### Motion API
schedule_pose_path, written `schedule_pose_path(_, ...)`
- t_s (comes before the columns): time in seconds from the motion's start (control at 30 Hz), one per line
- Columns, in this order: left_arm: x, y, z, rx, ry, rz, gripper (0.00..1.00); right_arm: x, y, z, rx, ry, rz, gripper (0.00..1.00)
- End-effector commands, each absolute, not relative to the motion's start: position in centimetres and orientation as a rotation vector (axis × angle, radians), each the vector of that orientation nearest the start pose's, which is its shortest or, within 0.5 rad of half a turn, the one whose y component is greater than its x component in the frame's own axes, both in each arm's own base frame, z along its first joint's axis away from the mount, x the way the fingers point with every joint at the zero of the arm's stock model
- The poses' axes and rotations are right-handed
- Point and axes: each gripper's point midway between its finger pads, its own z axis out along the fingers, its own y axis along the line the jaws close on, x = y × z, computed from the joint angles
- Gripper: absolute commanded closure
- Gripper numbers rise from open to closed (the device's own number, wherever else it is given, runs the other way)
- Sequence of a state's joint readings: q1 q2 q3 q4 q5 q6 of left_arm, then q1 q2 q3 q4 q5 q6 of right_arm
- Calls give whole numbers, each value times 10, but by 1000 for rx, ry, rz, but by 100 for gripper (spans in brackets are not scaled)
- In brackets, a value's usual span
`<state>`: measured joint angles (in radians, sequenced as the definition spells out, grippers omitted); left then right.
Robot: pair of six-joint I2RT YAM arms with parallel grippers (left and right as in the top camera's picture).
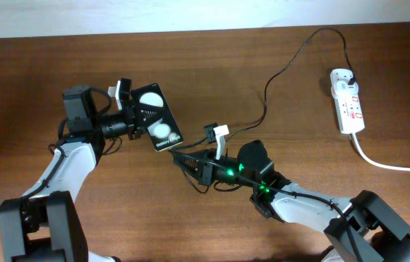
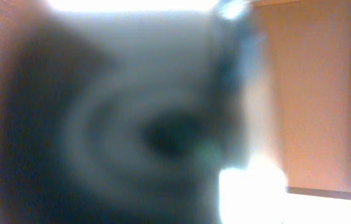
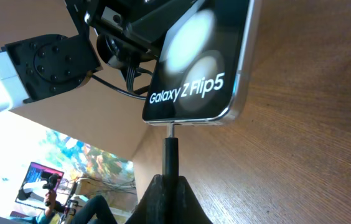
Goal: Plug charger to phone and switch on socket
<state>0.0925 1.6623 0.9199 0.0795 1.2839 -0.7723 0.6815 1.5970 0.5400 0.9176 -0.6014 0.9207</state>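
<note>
- Pinching the charger (image 3: 171,149) by its stiff plug, right tool (image 3: 168,183) is closed tight.
- Left tool (image 1: 137,111) clamps the glossy, likely slippery phone (image 1: 163,122) across its middle.

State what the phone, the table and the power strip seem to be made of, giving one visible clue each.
Phone: glossy, glass-like face, carrying soft bright patches like reflections; silvery rim, probably metal. Table: wood or wood-look laminate, brown with grain lines, low sheen. Power strip: likely hard white plastic, smooth and moulded.
</note>
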Motion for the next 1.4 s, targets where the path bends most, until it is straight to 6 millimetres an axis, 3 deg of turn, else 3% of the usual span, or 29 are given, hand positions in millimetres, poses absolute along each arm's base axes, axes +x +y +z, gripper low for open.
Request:
schedule_pose_path(0.0, 371, -133, 189, -138, 2172, -1826, 100, 262, 336, 172, -270, 1957, 1618, 96)
schedule_pose_path(0.67, 370, -133, 191, -126, 2167, -1834, 100, 284, 326, 165, -76, 1980, 1540, 96)
schedule_pose_path(0.83, 394, -120, 172, -268, 2195, -1625, 100, 273, 316, 110, -144, 2204, 1360, 96)
schedule_pose_path(0.97, 397, -118, 170, -166, 2174, -1543, 100, 262, 290, 55, -98, 2438, 1130, 96)
schedule_pose_path(1.03, 399, -116, 168, -131, 2166, -1496, 100, 256, 285, 42, -119, 2492, 1082, 96)
schedule_pose_path(1.17, 410, -102, 149, -267, 2223, -1354, 100, 256, 279, 34, -173, 2560, 977, 96)
schedule_pose_path(1.23, 412, -96, 139, -333, 2256, -1293, 100, 255, 274, 26, -234, 2631, 836, 96)
schedule_pose_path(1.37, 412, -96, 139, -333, 2256, -1293, 100, 254, 282, 27, -331, 2644, 738, 90)
